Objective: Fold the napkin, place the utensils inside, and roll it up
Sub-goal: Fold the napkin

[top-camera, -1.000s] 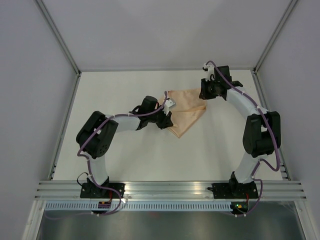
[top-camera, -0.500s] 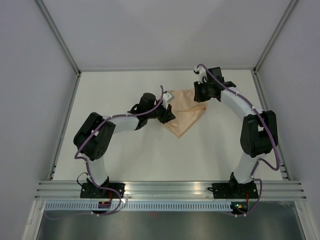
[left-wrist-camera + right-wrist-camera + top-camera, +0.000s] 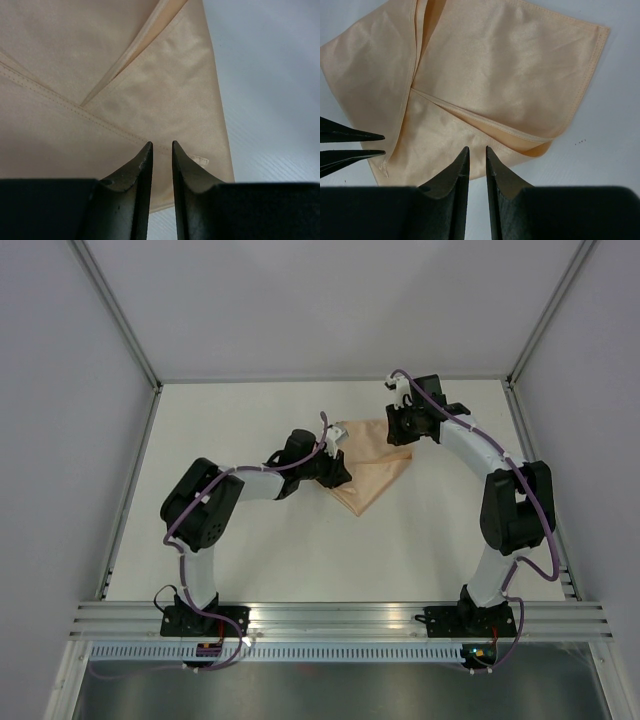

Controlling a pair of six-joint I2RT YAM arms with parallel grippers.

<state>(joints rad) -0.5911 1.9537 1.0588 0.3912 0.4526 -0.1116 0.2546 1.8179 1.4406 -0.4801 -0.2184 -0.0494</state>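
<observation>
Napkin (image 3: 375,468) lies part-folded on the bench (image 3: 260,540), twd the far edge, right of ctr, w/ layers overlapping. My L gripper (image 3: 161,146) sits over its left side, my R gripper (image 3: 476,149) well above its far-right part. Both sets of jaws are just a narrow slit apart, and I see no cloth pinched in either.
</observation>
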